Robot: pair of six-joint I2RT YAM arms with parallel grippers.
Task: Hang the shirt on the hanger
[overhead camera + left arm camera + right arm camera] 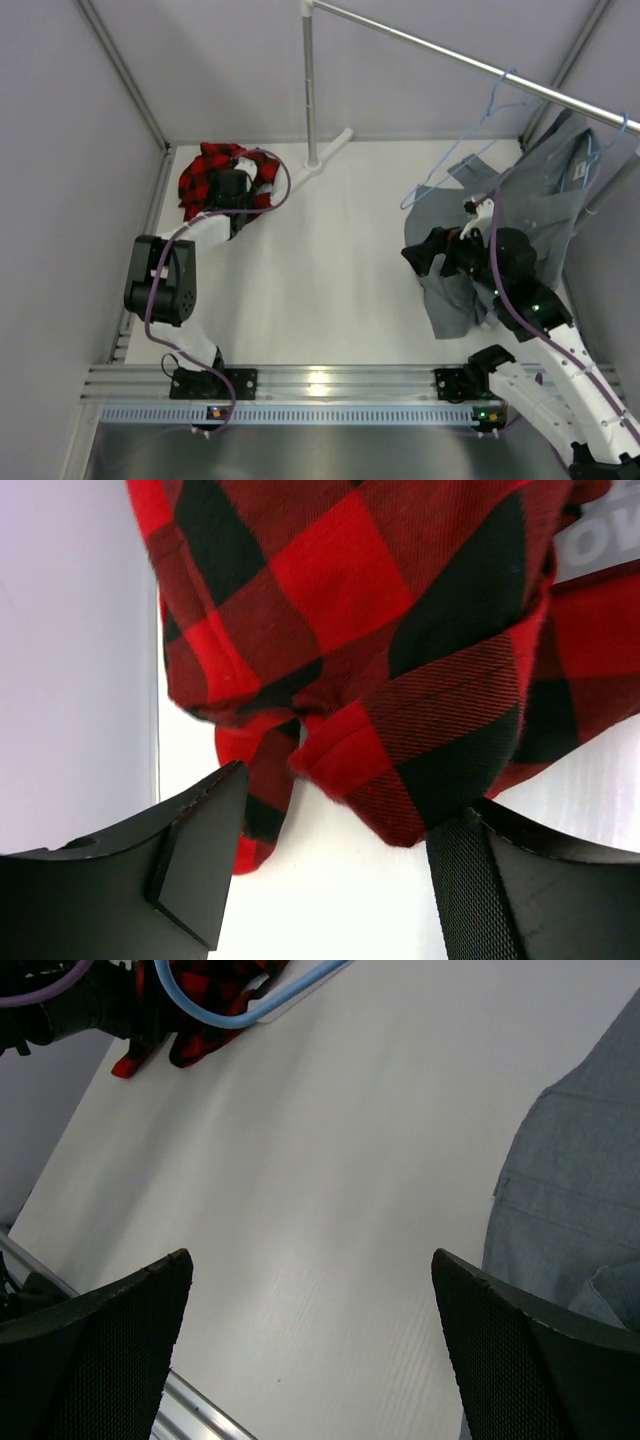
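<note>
1. The shirt (205,175) lies crumpled at the table's (330,1140) 10 o'clock corner. It is well apart from the hanger (225,1022), which hangs bare on the rail (450,57) at 1 o'clock.
2. Left gripper (342,800) sits low over the shirt with its jaws wide. A folded hem edge lies between the fingers (200,850), and nothing is gripped yet.
3. My read is that the step in hand is the pick. Go lower so the pads straddle the fold, then close. A shallow bite on one loose layer likely slips.
4. Collar or shoulder seam would be the better target, but I can't tell where the collar is in this heap.
5. Right gripper (310,1260) has its jaws wide and empty over bare table, with the grey garment (580,1160) at its 3 o'clock. Keep it off that cloth when going for the hanger.
</note>
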